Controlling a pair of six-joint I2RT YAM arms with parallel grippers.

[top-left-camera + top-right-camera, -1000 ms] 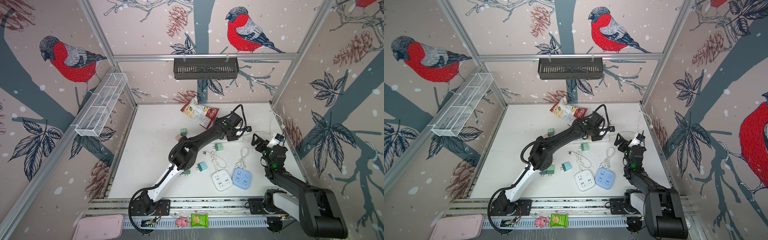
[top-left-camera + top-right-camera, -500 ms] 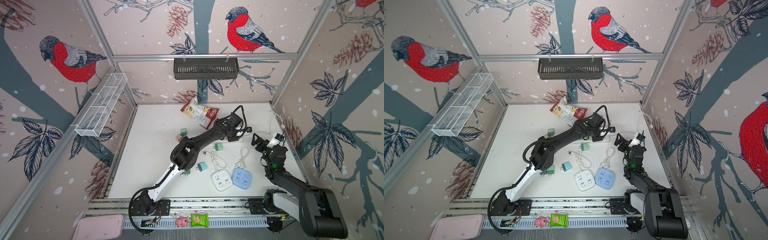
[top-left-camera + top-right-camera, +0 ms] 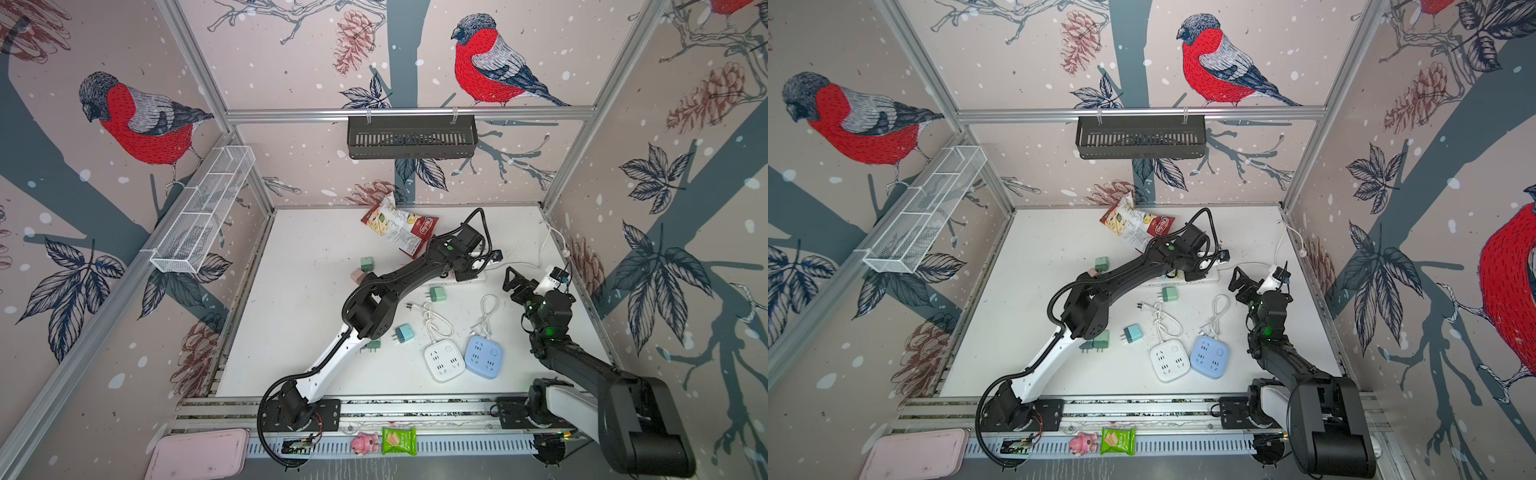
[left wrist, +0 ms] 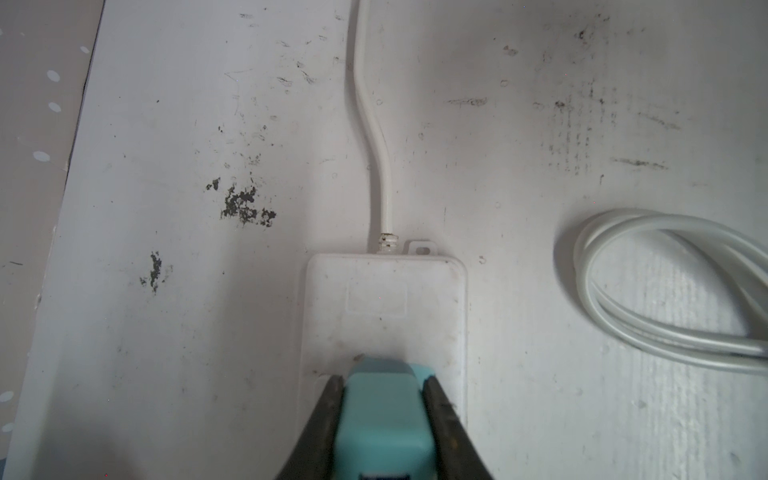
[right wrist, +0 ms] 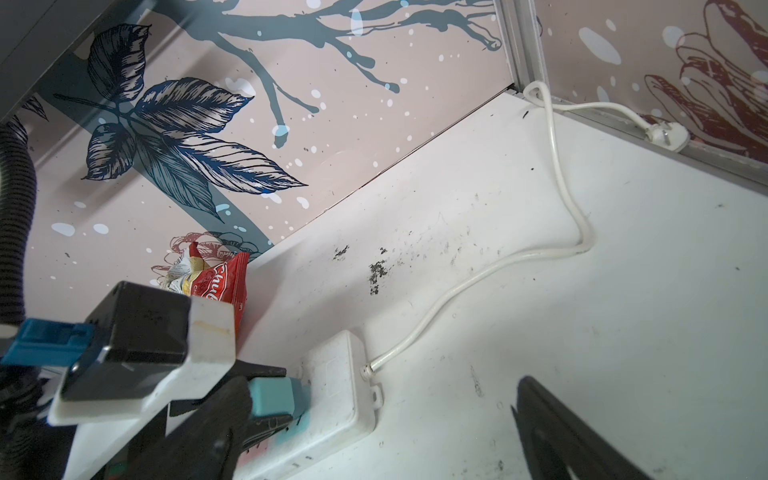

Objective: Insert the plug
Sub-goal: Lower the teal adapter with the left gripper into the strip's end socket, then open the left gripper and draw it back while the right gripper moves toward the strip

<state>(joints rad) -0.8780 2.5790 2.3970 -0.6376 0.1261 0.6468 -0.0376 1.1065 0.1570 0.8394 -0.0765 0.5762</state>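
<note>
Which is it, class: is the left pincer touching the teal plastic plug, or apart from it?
Touching. The left wrist view shows the left pincer closed against both sides of the teal plastic plug, with no gap.

The left arm's elbow (image 3: pixel 370 309) has crept slightly rightward.

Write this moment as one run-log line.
left gripper: shut on teal plug | position: over white power strip, seating unclear | right gripper: open, empty

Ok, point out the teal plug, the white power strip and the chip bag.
teal plug (image 4: pixel 384 415): left wrist view, its top face.
white power strip (image 4: pixel 382 303): left wrist view, bare top face.
chip bag (image 3: pixel 399 228): in a top view, printed middle.
</note>
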